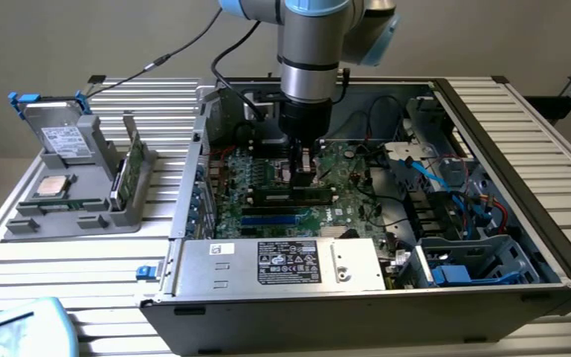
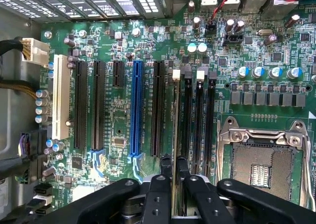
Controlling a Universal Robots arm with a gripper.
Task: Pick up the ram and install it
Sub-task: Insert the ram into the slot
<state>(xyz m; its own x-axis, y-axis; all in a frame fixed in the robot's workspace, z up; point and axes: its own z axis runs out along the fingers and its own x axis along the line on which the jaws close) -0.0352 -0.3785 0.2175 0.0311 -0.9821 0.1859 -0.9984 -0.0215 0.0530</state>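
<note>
Exterior view: you will find the arm (image 1: 311, 52) reaching straight down into the open computer case (image 1: 365, 320), which sits on a slatted metal table (image 1: 68, 282). The pincer (image 1: 303, 178) is low over the green main board (image 1: 265, 175). The ram (image 1: 276, 196) stands on edge in a slot directly beneath it, running across the board behind the silver power unit (image 1: 276, 264). Off to the exterior view's left, well apart from the case, note a grey tray (image 1: 68, 216) carrying a boxy drive (image 1: 62, 137) and a square silver chip (image 1: 53, 186). Wrist view: the ram (image 2: 174, 120) appears edge-on as a thin line set in its slot, with a white latch (image 2: 176, 75) at its far end. It lies between a long black card slot (image 2: 158, 108) on one side and three vacant memory slots (image 2: 197, 120) on the other, and the open processor socket (image 2: 264, 167) is beyond those. A blue card slot (image 2: 136, 108) lies further out. The pincer (image 2: 174, 167) sits astride the near end of the ram. You cannot tell from either view whether it is clamped on the stick or standing clear of it.
</note>
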